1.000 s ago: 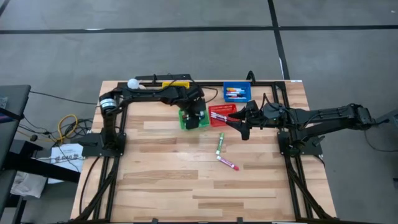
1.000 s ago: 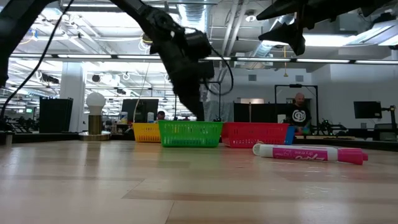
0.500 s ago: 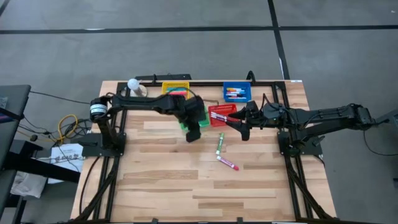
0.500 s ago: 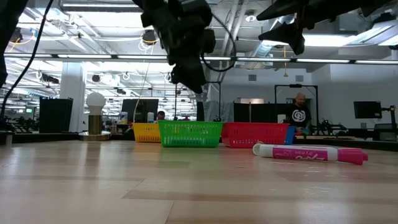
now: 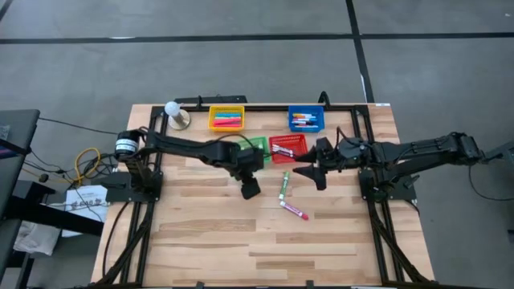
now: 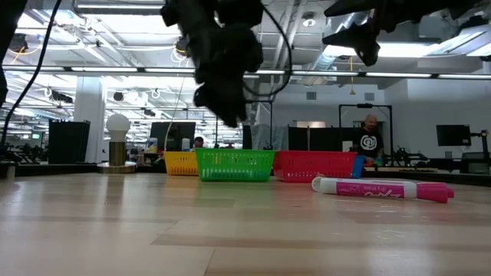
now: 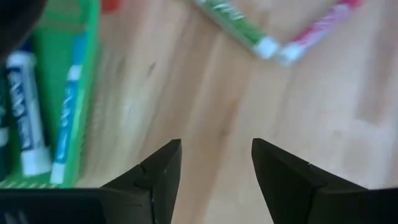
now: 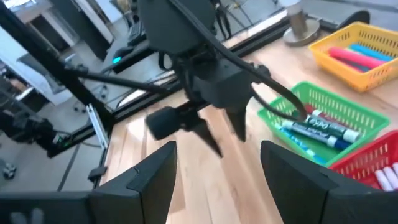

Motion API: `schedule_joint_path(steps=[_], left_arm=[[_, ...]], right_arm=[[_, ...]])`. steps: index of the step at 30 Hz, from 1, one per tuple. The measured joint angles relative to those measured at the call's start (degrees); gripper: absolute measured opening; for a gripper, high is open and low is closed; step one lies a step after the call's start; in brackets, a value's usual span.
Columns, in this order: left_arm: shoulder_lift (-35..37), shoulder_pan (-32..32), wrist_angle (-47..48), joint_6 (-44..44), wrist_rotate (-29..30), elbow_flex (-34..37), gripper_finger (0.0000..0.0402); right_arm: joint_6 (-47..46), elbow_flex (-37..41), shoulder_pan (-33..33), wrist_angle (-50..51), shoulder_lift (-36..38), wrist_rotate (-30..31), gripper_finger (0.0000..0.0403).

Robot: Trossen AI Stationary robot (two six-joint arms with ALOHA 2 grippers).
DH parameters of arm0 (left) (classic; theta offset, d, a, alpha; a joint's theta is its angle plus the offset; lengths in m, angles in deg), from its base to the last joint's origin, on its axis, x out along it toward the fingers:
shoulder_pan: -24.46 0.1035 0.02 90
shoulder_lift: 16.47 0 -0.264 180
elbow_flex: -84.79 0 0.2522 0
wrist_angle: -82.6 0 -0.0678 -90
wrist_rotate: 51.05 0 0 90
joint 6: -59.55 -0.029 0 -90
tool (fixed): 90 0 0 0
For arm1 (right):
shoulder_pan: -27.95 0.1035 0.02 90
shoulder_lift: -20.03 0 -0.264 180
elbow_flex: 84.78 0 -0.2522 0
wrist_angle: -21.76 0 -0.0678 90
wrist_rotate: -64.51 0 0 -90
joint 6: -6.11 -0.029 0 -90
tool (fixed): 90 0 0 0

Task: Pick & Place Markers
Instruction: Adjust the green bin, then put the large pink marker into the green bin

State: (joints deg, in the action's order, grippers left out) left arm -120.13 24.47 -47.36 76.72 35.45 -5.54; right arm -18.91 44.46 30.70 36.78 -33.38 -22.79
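Left gripper [image 5: 250, 189] fingers are parted, nothing held, hovering mid-table just beside the green marker [image 5: 283, 185], which touches the pink marker [image 5: 294, 210]. Jaws should be lined across the green barrel before descent. Right gripper [image 5: 320, 178] is spread, empty, near the red basket [image 5: 287, 145].

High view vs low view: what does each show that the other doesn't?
Only the high view: the green marker on the table, and markers lying in the yellow basket.

Only the low view: the room behind, with a person.

Both: the pink marker, green basket, red basket, blue basket, and the open left gripper and right gripper above the table.
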Motion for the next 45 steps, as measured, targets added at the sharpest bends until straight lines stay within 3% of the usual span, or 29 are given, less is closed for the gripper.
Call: schedule_joint_path(steps=[10, 22, 25, 28, 32, 36, 42, 45], left_arm=[[0.07, 0.82, -7.02, 4.48, 6.09, 12.24, 0.0195], [0.07, 4.72, -10.01, 4.30, 6.05, 16.21, 0.0195], [0.12, 4.94, -10.08, 5.79, 3.51, 16.21, 0.0195], [1.07, 4.29, -9.56, 10.61, -2.85, 16.24, 0.0195], [5.35, 1.65, -6.23, 14.71, -6.80, 16.30, 0.0195], [12.79, -1.27, -4.32, 17.99, -1.59, 16.30, 0.0195], [25.01, -5.34, -4.42, 18.86, 14.80, 17.27, 0.0195], [31.29, -6.05, -4.54, 19.11, 20.10, 20.06, 0.0195]], right_arm=[[0.00, 0.00, 3.29, 1.78, -0.02, 0.02, 0.0224], [-0.42, 0.00, 4.00, 1.75, -0.02, 0.13, 0.0224], [-0.44, 0.00, 4.00, 1.75, -0.02, 0.13, 0.0224], [-0.46, 0.00, 4.02, 1.72, -0.02, 0.05, 0.0224], [-0.47, -0.01, 4.37, 2.53, 0.01, -3.80, 0.0224], [-2.07, -0.01, 4.37, 8.31, -0.01, -9.36, 0.0224], [-4.55, 0.00, 4.37, 11.93, -0.69, -10.71, 0.0224], [-4.56, -0.04, 4.37, 11.77, -1.42, -11.18, 0.0224]])
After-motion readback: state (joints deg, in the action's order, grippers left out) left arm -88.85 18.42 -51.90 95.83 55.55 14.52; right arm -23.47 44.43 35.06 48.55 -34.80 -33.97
